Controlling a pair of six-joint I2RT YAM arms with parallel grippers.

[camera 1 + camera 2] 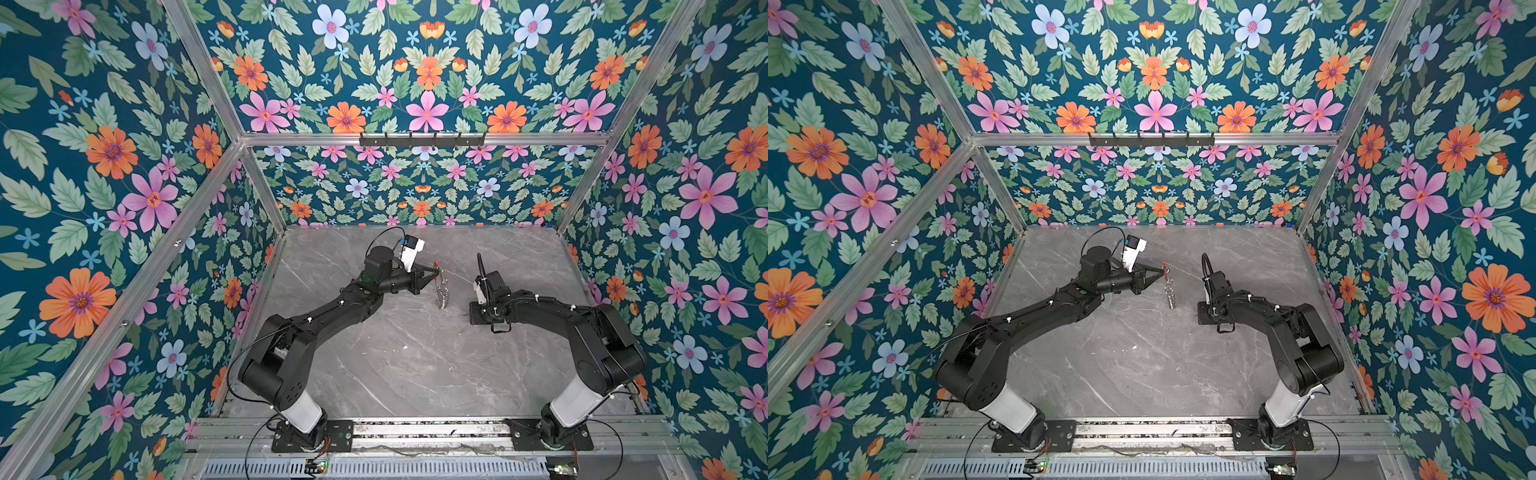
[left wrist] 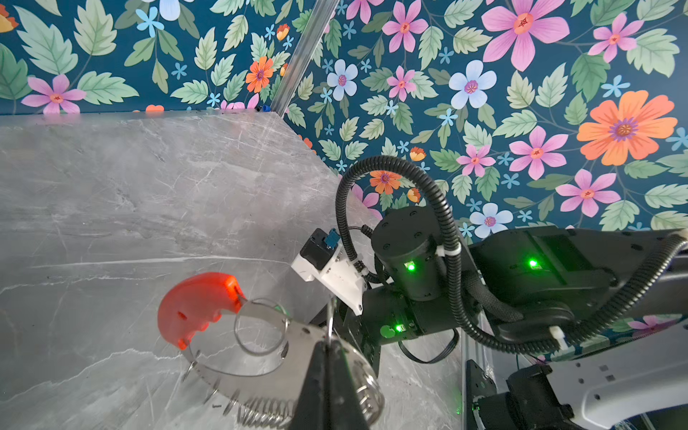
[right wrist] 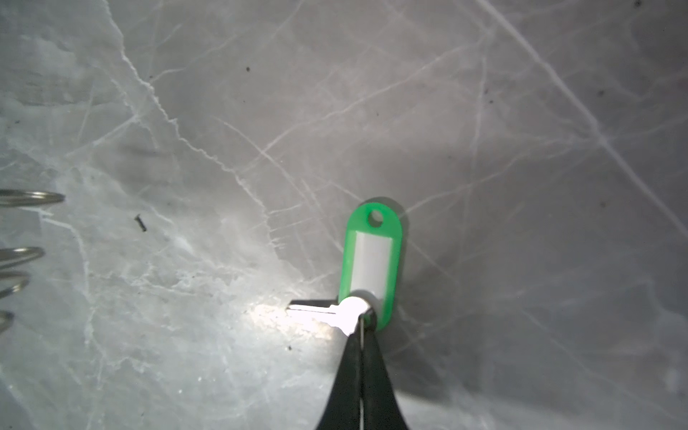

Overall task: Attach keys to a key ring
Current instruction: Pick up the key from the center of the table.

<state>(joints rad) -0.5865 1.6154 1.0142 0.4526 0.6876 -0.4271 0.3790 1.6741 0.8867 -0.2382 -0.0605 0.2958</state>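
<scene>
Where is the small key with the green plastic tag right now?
In the right wrist view, the key lies on the grey marble table, pinched by the shut right gripper, on the robot's right of the grey metal key ring.

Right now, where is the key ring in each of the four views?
Top view: key ring mid-table, held by the left hand.
Top view: key ring in the same place, edge-on between the arms.
Left wrist: close up, red arc and metal band, pinched by that shut hand.
Right wrist: only a few of its silver rings, at the picture's edge.
Shared landmark: the grey marble table.
</scene>
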